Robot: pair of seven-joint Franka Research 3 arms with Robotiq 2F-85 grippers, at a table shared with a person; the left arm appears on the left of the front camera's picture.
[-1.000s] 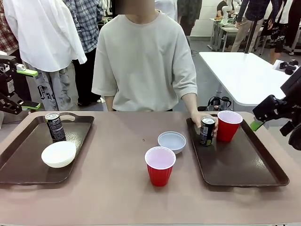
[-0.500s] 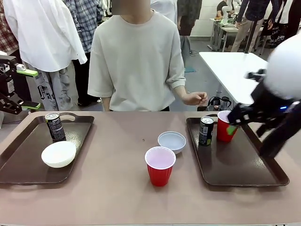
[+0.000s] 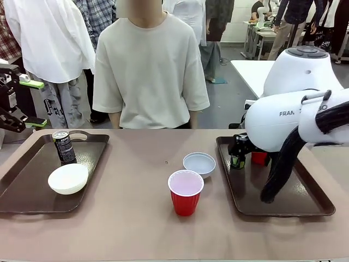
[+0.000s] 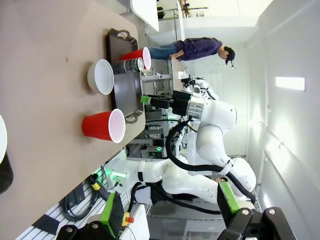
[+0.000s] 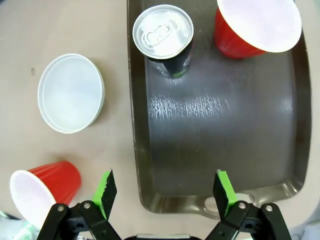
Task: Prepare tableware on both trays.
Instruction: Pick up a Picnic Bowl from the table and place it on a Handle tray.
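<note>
Above the right tray (image 5: 220, 145), right gripper (image 5: 165, 187) pointing straight down, jaws apart, left gripper (image 3: 36, 103) likewise spread.

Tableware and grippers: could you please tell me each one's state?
Left can: upright, on left tray.
White bowl: upright, empty, on left tray.
Right can: upright, on right tray.
Far red cup: upright, on right tray.
Grey-blue bowl: empty, on the table.
Near red cup: upright, empty, on table.
Left gripper: open, empty.
Right gripper: open, empty.
</note>
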